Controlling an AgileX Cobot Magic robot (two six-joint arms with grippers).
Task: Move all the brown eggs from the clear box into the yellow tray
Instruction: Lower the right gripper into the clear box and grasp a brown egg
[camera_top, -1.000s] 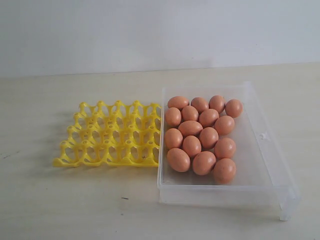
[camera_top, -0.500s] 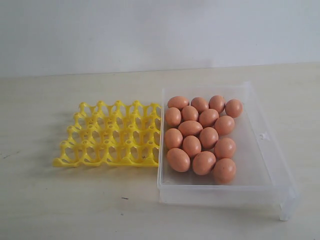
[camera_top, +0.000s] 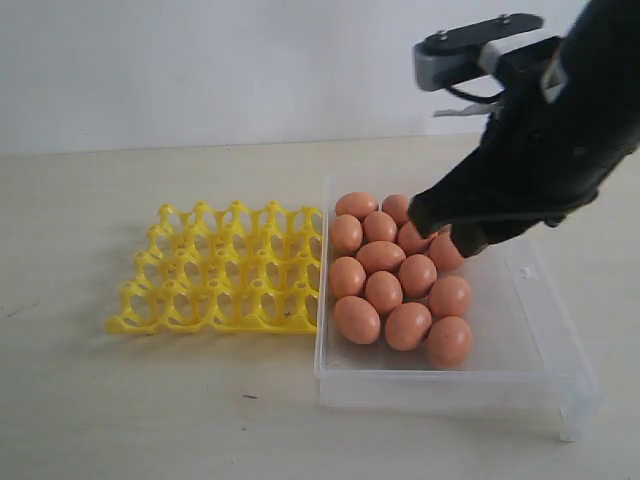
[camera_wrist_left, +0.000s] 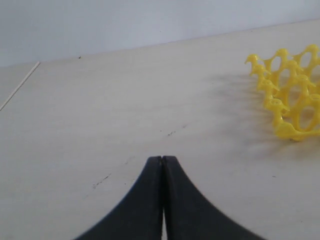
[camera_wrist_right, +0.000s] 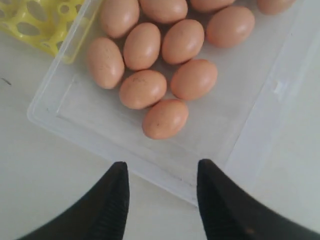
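Observation:
Several brown eggs lie clustered toward the left side of the clear box. The yellow tray stands beside the box on its left with nothing in its cups. My right gripper hangs above the far eggs and hides some of them. It is open and holds nothing. In the right wrist view the right gripper frames a wall of the clear box, with brown eggs beyond. My left gripper is shut over bare table, away from the yellow tray.
The box's right-hand strip holds no eggs, and a small tab sits on its right rim. Pale tabletop runs all round the tray and box. A white wall stands behind.
My right arm has come into the exterior view from the upper right and now hangs over the box. The eggs, box and tray have not moved.

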